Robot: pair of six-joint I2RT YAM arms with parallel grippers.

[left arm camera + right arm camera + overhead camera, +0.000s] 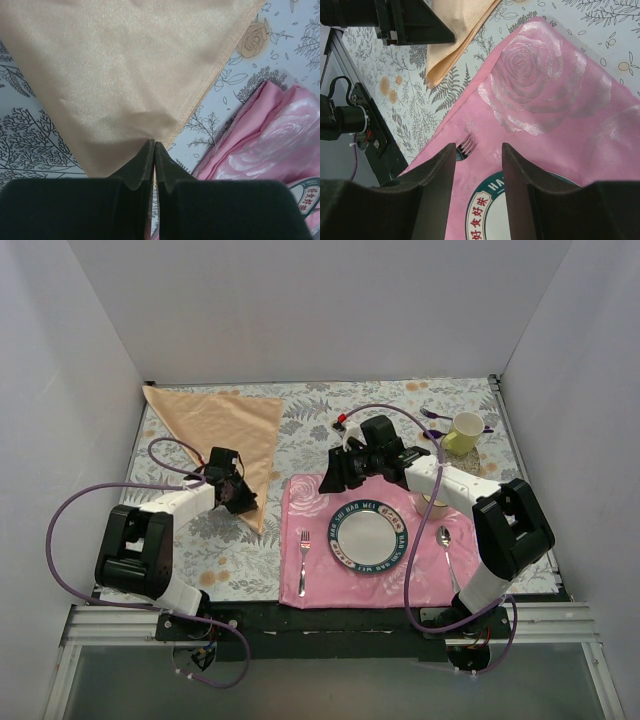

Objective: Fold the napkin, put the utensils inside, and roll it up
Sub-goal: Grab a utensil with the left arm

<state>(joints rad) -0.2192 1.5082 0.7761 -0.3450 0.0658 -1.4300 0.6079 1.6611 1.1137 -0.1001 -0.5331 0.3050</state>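
The napkin (225, 430) is laid flat on the far left part of the counter (200, 565), folded into a triangle with 1 long point directed toward the near edge. That point is seen just beside the left border of the pink mat (318, 502), separated from it by a strip of flowered counter cover.

The left claw (242, 505) is set down on the napkin close to that near point. Its 2 fingers (142, 165) are clenched together on the cloth, which is puckered slightly just ahead of the tips.

The right claw (335, 478) is held above the far left part of the pink mat, released, with a clear gap between its fingers, and nothing is gripped. Through that gap the tines of a silver fork (466, 146) are seen on the mat, beside the rim of a plate (479, 209).

In the overhead view the plate is placed at the middle of the mat, with the fork at its left and a silver spoon (446, 545) at its right. A yellow-green mug (465, 432) is stood at the far right of the counter, with purple spoons (435, 416) beside it.
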